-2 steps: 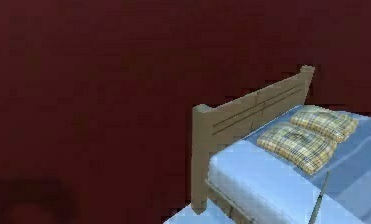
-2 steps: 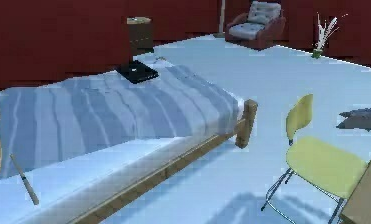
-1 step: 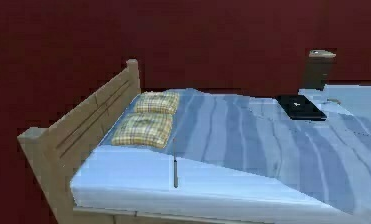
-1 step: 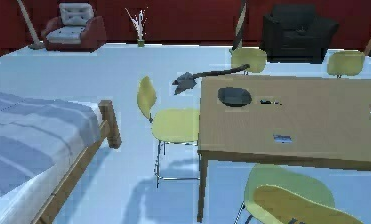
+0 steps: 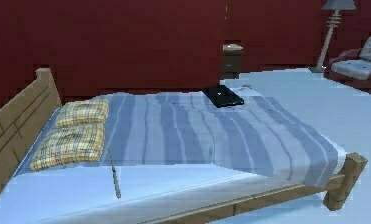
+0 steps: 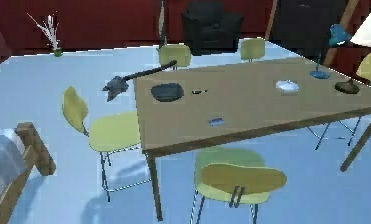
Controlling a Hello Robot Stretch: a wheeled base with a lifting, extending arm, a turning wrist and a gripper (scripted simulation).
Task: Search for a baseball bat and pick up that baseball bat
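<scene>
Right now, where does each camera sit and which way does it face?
Forward view: on the robot, looking ahead and down at the bed with plaid pillows; no robot body in frame.
Arm side view: on the robot's body, looking sideways at the wooden table and yellow chairs; the robot's dark arm and grey gripper in frame.
Shared: the bed's corner post.

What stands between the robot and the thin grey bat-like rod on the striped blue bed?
Nothing visible: the thin grey rod lies on the bed, by its nearest edge, right of the yellow checked pillows.

Bed (image 5: pixel 193 130) ahead; table (image 6: pixel 255 110), chairs (image 6: pixel 113 130) sideward.
</scene>
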